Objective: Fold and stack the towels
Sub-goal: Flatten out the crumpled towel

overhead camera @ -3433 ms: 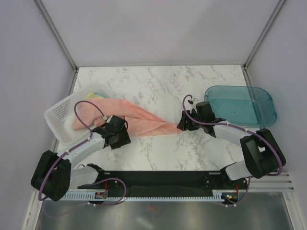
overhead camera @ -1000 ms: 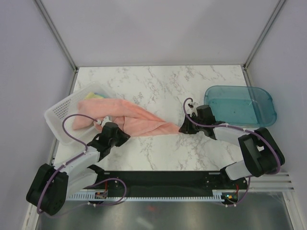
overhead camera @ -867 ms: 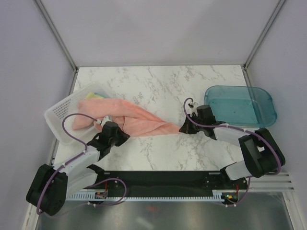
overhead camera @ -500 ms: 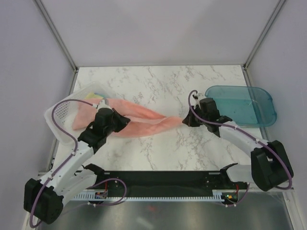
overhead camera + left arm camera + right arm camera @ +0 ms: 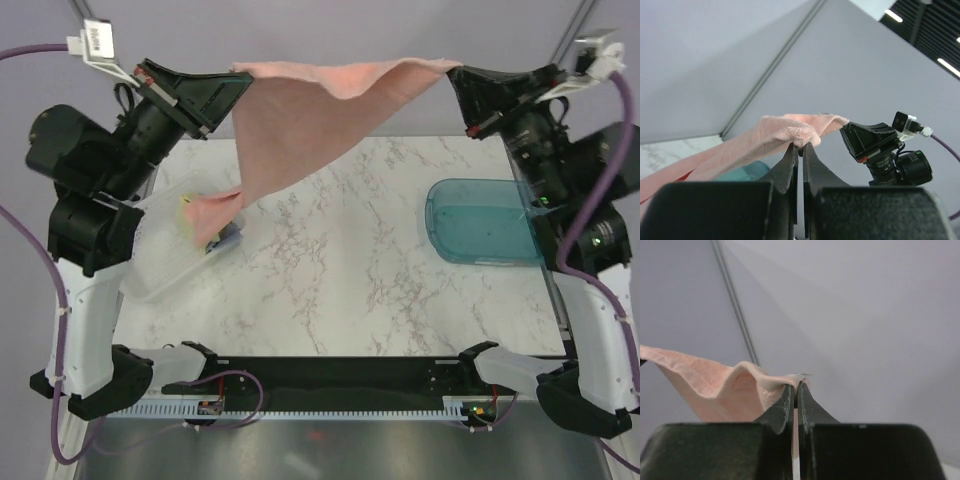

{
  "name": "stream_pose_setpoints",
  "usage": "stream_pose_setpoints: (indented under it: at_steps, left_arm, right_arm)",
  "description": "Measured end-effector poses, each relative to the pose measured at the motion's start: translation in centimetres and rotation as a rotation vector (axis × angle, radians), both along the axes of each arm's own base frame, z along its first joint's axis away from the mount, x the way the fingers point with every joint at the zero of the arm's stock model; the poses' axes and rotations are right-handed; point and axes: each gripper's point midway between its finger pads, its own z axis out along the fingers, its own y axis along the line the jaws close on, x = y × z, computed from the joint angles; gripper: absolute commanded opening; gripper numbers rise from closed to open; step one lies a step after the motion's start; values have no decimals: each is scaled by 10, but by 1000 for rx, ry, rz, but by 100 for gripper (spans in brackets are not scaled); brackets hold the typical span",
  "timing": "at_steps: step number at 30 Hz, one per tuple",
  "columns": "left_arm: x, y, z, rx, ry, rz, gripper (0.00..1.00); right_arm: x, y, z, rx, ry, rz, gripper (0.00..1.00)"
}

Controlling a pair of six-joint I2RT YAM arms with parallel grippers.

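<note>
One pink towel (image 5: 300, 120) between left end effector (image 5: 240, 80), right end effector (image 5: 455, 72)

The towel (image 5: 300, 110) is soft terry cloth, matt and nubbly. The table (image 5: 350, 270) has a smooth, marble-patterned top with a slight sheen. The tray (image 5: 480, 225) is glossy, translucent teal plastic. The basket (image 5: 150, 275) is white plastic. The fingers (image 5: 787, 170) look like matt black plastic.
</note>
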Motion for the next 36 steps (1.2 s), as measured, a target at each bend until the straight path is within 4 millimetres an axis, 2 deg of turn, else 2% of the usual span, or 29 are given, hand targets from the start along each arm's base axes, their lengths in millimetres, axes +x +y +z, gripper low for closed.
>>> stream_pose_setpoints:
  at_steps: [1, 3, 6, 9, 13, 18, 21, 25, 31, 34, 36]
  left_arm:
    - [-15, 3, 15, -17, -36, -25, 2]
    - [-41, 7, 29, -37, -71, -68, 2]
    - [-68, 10, 33, -49, -75, -129, 2]
    - [-87, 11, 33, -53, -67, -173, 2]
    - [-100, 13, 29, -56, -50, -205, 2]
    - [-99, 9, 14, -39, -2, -223, 2]
    - [-87, 3, 2, -22, 43, -223, 2]
    - [-54, -2, -17, 20, 107, -159, 2]
    - [40, -8, -45, 121, 167, 40, 2]
    - [83, -14, -61, 159, 190, 94, 2]
    - [103, -18, -72, 179, 208, 112, 2]
  right_arm:
    - [-18, -5, 20, 13, -56, 10, 0]
    - [-53, -10, 41, 21, -136, 54, 0]
    - [-98, -13, 57, 25, -221, 131, 0]
    - [-126, -15, 67, 32, -274, 181, 0]
    - [-143, -15, 68, 31, -291, 217, 0]
    - [-138, -13, 56, 28, -260, 223, 0]
    - [-122, -9, 42, 19, -217, 209, 0]
    - [-81, -5, 15, -5, -134, 142, 0]
    - [25, 16, -17, -77, -6, 21, 0]
    - [84, 31, -46, -129, 71, -16, 0]
    - [108, 39, -64, -160, 111, -22, 0]
